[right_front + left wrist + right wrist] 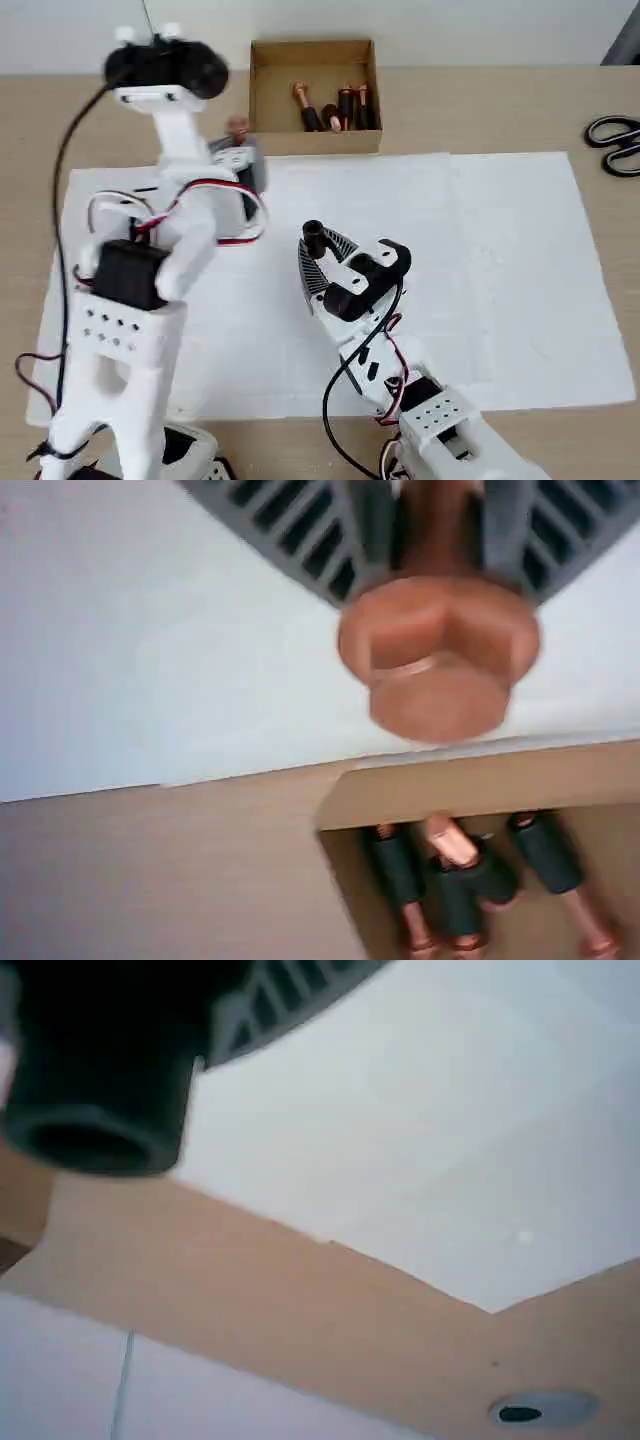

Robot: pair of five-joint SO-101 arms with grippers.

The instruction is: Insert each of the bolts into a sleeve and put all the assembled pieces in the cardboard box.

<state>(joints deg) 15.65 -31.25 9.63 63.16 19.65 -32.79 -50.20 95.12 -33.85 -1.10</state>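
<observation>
Left wrist view brings up close what the high view gives only as a small copper spot beside the cardboard box (315, 142): the hex head of a bolt (437, 660), its shank pinched tight between the grey fingers (290, 520) of the left gripper (437, 530). Past it, several assembled pieces (455, 875) lie inside the box. High view places that gripper just outside the box's left front corner, near the edge of the white paper sheet (480, 280), with scissors (615, 143) far off on the table. Mid-sheet, well apart from the box, the right gripper (316, 250) clamps a black sleeve (95, 1080), whose open bore faces the right wrist camera
</observation>
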